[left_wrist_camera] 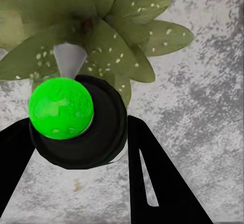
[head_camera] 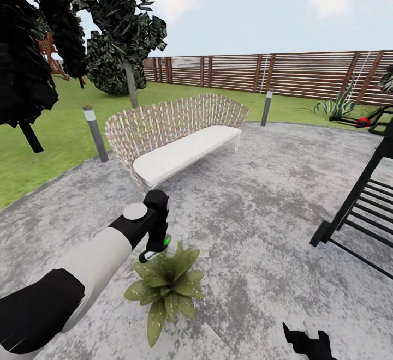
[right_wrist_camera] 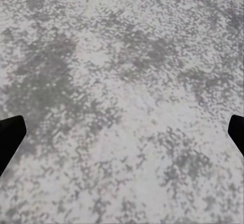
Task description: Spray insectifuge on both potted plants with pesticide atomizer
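Note:
My left gripper is shut on the pesticide atomizer, held just above one potted plant. In the left wrist view the atomizer shows as a bright green ball on a round black body, clamped between the two black fingers. Its end points down at the plant's broad spotted leaves. The plant stands on the mottled grey paving of the garden. My right gripper sits low at the near right, open, with bare paving between its widely spaced fingertips.
A wicker sofa with a white cushion stands beyond the plant. Two short bollard lights edge the paving. A black slatted frame stands at the right. Lawn, dark trees, an agave and a wooden fence lie behind.

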